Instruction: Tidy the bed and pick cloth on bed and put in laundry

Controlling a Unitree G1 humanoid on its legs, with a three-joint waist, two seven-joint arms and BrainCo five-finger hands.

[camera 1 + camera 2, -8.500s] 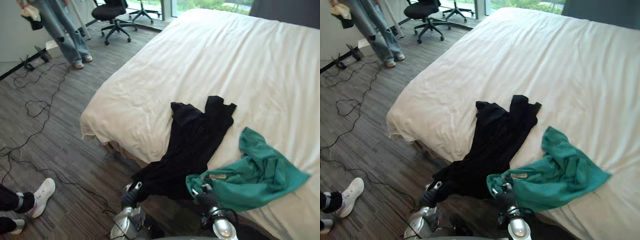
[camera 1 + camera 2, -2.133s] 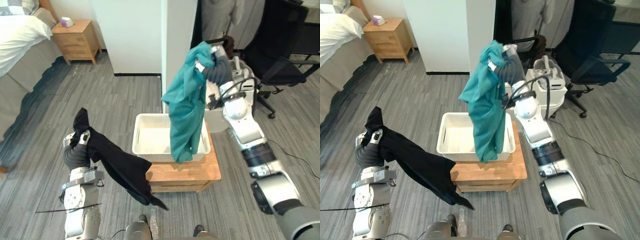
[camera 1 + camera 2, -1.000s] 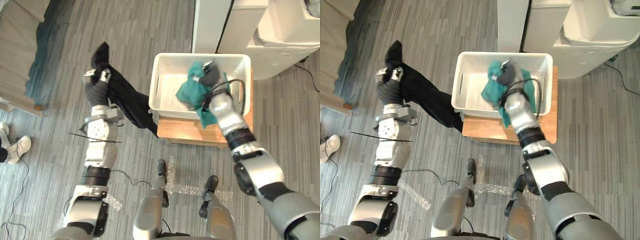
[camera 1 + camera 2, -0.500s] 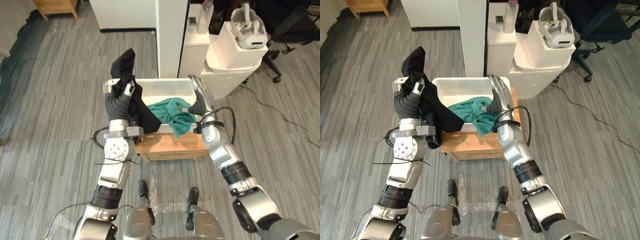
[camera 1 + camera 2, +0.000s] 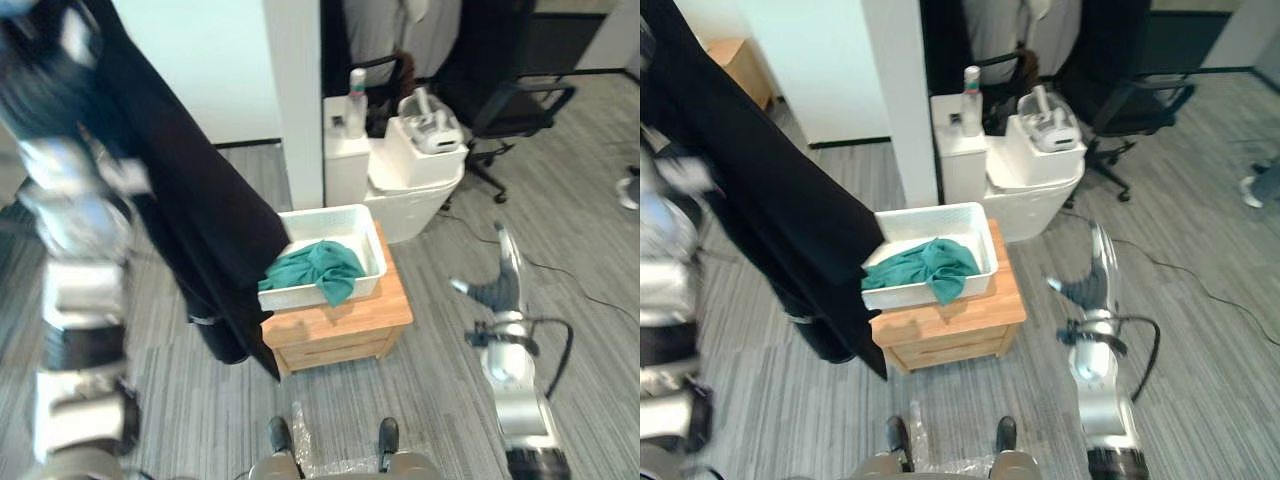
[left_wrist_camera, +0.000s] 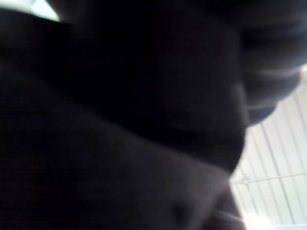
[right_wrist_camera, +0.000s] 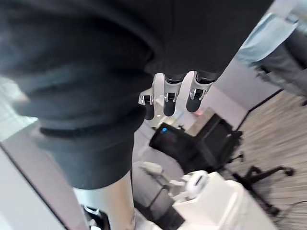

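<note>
a: how far along is this?

b: about halfway, i'd say. the black cloth (image 5: 190, 200) hangs in the air, its lower part draping past the left side of the white basket (image 5: 378, 255) on the wooden stand (image 5: 370, 310), so it's not in yet. the green cloth (image 5: 318, 268) already lies inside.

a: and the hands?

b: left hand (image 5: 45, 60) is up at the top of the black cloth, can't tell its grip. right hand (image 5: 497, 288) is spread flat and empty, well off to the basket's right.
</note>
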